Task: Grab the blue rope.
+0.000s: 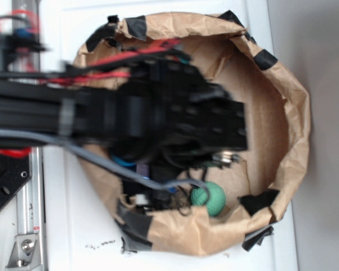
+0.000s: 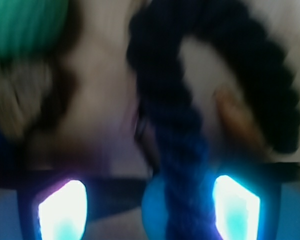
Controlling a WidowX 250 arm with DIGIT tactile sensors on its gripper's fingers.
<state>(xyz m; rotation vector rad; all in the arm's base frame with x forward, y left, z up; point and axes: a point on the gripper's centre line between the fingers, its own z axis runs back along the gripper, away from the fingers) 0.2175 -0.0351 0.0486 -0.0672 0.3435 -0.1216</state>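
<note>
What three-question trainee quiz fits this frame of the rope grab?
1. True or false: in the wrist view the blue rope runs between the two lit fingertips.
2. What colour is the ball in the exterior view? A) red B) green C) yellow
3. Fill in: the objects sit inside a brown ____ enclosure.

Key: 1 true; 2 B; 3 paper. The gripper looks open around the rope, not yet closed on it.
</note>
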